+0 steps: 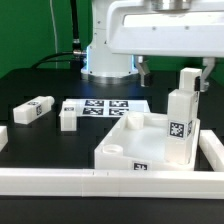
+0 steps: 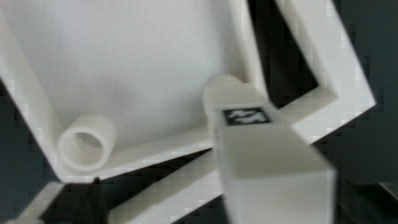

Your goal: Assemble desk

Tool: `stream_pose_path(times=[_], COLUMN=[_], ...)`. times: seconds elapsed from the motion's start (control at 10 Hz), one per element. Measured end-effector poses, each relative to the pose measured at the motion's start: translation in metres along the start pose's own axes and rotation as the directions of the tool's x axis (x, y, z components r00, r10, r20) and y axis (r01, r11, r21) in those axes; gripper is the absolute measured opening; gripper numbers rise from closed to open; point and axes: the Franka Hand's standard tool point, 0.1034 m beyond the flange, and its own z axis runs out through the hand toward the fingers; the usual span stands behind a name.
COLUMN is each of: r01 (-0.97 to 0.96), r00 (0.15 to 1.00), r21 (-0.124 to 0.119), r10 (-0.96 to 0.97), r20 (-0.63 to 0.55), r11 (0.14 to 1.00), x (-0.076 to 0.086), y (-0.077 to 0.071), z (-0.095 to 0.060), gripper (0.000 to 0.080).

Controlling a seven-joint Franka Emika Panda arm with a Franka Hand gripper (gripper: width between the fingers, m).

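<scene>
The black tabletop [image 1: 40, 85] runs back to a green background. A long white rail [image 1: 110, 180] edges its near side and turns up along the right. The arm's white base [image 1: 105, 60] stands at the far centre.

The pincer [image 1: 173, 84] hangs over the right part of the scene with its dark fingers [image 1: 141, 72] spread wide and nothing between them gripped. In the exterior view the top of the far upright leg [image 1: 188, 82] rises into the gap between the fingers, its right edge overlapped by the right finger. Just in front of it stands the near upright leg [image 1: 178, 115], with a black-and-white tag on its near face.

Both legs stand along the right side of the desk top [image 1: 140, 140], a white tray-like panel with a raised rim. The panel lies on the near right part of the tabletop, just inside the rail. A round corner socket [image 1: 112, 150] shows open at its near left corner.

The wrist view looks down on the desk top [image 2: 143, 70], one round socket [image 2: 86, 150] and a tagged leg end [image 2: 246, 117]. I cannot tell which of the two legs this is.

Left of the desk top, the marker board [image 1: 105, 106] lies flat. Just left of that a short loose leg [image 1: 67, 118] rests on the tabletop. Farther left lies a longer loose leg [image 1: 33, 110], well apart from the desk top.
</scene>
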Motion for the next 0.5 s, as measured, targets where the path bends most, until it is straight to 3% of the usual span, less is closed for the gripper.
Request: stream_pose_path(times=[0.4,0.5], r01=[0.016,0.069], r00=[1.0,0.997], r21=[0.001,0.012], r10=[-0.016,-0.069], r20=[-0.002,-0.028], r11=[1.0,0.998], x=[-0.0021,-0.0061], y=[-0.002,0.0032], z=[0.0008,0.0011], gripper=[0.0649,0.0649])
